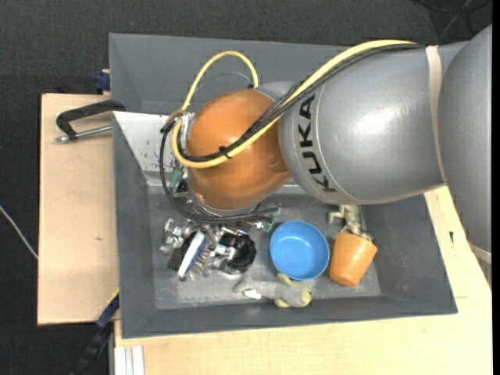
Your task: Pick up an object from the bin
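Grey bin [133,272]: gripper [201,250] over its left half, grip state cannot be told. Blue bowl [299,250] just beside it; orange cup [351,260] right of bowl.

Arm [367,131] cut off right, bin [134,272] — half-hidden

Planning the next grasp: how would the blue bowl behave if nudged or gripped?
The blue bowl sits open side up, so it probably slides rather than rolls. It looks smooth and thin-walled: likely light, perhaps slippery at the rim.
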Robot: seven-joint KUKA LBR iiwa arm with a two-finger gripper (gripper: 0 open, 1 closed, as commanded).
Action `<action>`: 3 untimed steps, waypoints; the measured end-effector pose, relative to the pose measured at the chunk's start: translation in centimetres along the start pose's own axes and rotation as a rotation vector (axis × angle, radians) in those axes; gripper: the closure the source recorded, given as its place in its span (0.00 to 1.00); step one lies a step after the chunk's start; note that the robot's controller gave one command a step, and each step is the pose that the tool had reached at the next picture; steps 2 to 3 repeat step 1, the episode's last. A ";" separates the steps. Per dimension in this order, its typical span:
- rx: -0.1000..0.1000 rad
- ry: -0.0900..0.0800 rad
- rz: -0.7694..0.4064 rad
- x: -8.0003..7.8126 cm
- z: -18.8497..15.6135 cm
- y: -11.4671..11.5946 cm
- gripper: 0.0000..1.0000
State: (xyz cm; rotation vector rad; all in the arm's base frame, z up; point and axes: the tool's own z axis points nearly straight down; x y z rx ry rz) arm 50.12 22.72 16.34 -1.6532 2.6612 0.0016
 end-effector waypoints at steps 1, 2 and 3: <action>0.000 0.000 0.002 -0.2 -3.6 0.0 1.00; 0.000 0.000 0.002 -0.2 -3.6 0.0 1.00; 0.000 0.000 0.002 -0.2 -3.6 0.0 1.00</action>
